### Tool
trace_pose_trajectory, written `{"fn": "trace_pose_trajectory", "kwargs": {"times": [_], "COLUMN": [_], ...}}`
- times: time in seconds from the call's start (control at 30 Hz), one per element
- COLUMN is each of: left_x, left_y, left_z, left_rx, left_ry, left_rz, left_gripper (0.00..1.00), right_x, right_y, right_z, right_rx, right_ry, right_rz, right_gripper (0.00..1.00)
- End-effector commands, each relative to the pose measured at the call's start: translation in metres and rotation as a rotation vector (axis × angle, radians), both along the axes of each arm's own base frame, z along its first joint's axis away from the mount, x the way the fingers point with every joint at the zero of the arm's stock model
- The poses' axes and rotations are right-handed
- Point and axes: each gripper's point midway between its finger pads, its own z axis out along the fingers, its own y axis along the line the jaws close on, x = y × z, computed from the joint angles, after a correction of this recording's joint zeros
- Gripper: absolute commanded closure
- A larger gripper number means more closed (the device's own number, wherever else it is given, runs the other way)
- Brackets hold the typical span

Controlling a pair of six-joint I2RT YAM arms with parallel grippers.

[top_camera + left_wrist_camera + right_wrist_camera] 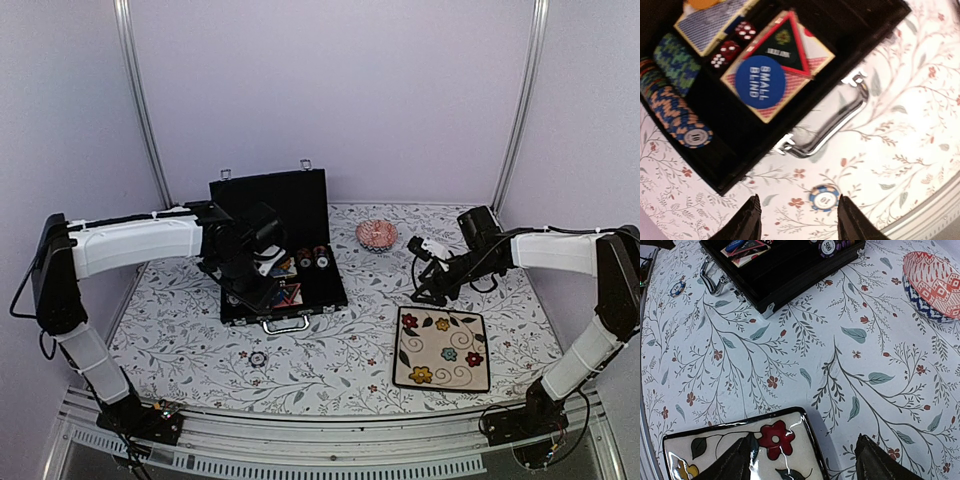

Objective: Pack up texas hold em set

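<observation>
Retrieving a loose chip (824,197), which lies flat on the worktop (920,115) between the spread, empty left fingers (749,222) with the open case (730,125) just beyond them, likely calls next for descending and pinching it; right fingers (735,460) spread, empty, over the plate (715,442) corner.

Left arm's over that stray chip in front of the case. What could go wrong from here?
The chip lies flat on the tablecloth, so the left fingers may push it along instead of lifting it. It also sits near the case handle, which a finger could clip on the way down.
</observation>
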Motion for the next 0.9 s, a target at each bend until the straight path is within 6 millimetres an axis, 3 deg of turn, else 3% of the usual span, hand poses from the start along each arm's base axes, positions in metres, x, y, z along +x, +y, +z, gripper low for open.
{"fn": "trace_pose_trajectory", "kwargs": {"times": [0.0,0.1,0.33,0.87], "left_x": [-0.033,-0.048,-0.075,-0.095], "left_y": [-0.029,-0.032,-0.015,-0.005], "left_z": [-0.014,-0.03,-0.068,-0.106], "left_rx": [-0.047,-0.027,0.047,0.094], "left_ry": [0.125,0.179,0.296,0.362], "left_rz": [-0.077,-0.107,-0.114,-0.137], "left_gripper": [0.47,0.46,0.45,0.46], "right_x": [0.004,0.004,0.004,0.003], "right_y": [0.003,0.003,0.002,0.003], "right_z": [0.008,0.011,0.012,0.01], "right_rx": [0.021,0.022,0.022,0.021], "right_ry": [-0.008,-0.015,-0.018,-0.011], "right_rz": [0.008,0.007,0.006,0.01], "right_gripper": [0.28,0.28,0.28,0.28]}}
